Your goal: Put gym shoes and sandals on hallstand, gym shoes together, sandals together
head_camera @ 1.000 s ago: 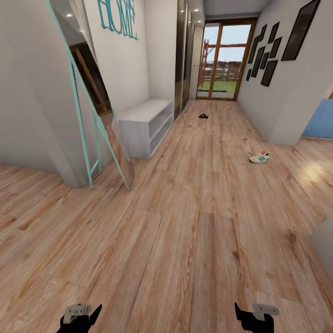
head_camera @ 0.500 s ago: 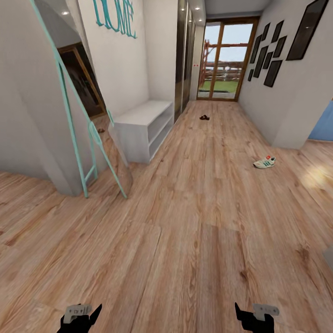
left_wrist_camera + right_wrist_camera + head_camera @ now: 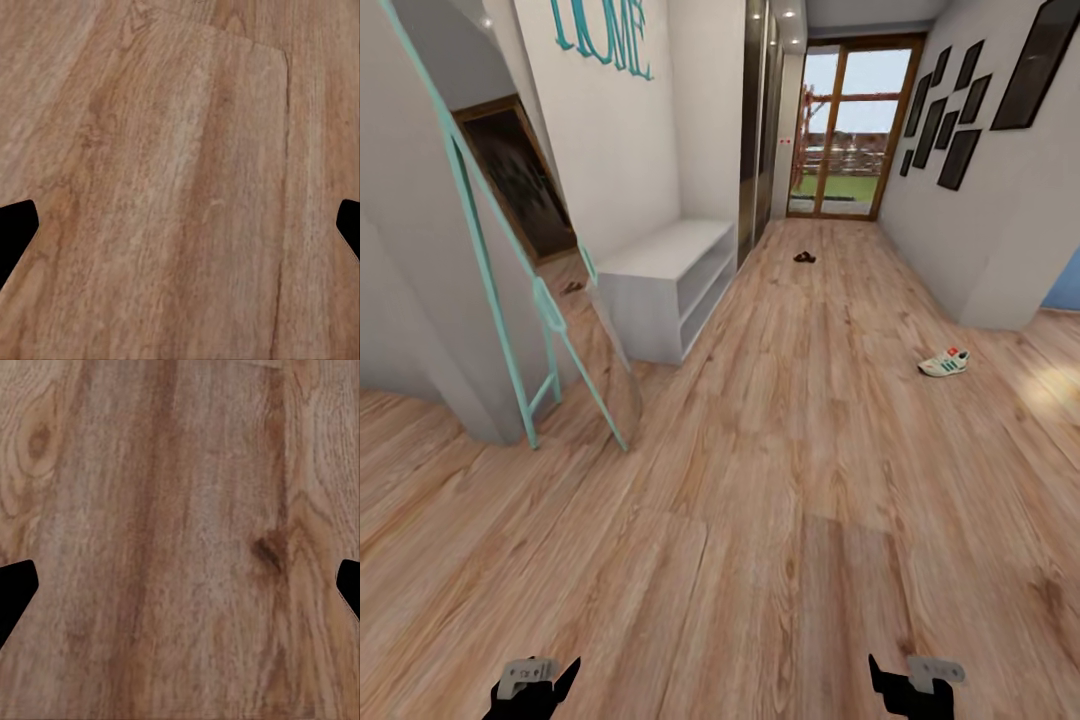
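One white gym shoe (image 3: 945, 362) with green stripes lies on the corridor floor (image 3: 780, 480) at the right, near the wall corner. Far down the corridor a dark sandal (image 3: 804, 257) rests on the planks; whether it is one or a pair is too small to tell. The pale hallstand (image 3: 665, 280), a low bench with open shelves, stands against the left wall. My left gripper (image 3: 532, 688) and right gripper (image 3: 910, 688) hang low at the near edge of the head view, far from the shoes. In the wrist views the left gripper (image 3: 180, 232) and right gripper (image 3: 180, 592) are open over bare planks.
A tall mirror with a teal frame (image 3: 510, 330) leans against the left wall before the hallstand, its feet on the floor. A small brown shape (image 3: 572, 288) shows in its glass. A glass door (image 3: 847, 130) ends the corridor, and dark frames (image 3: 950, 110) hang on the right wall.
The whole head view has shifted: the camera has moved forward and turned a little, so the hallstand and mirror look nearer. Both grippers keep the same pose.
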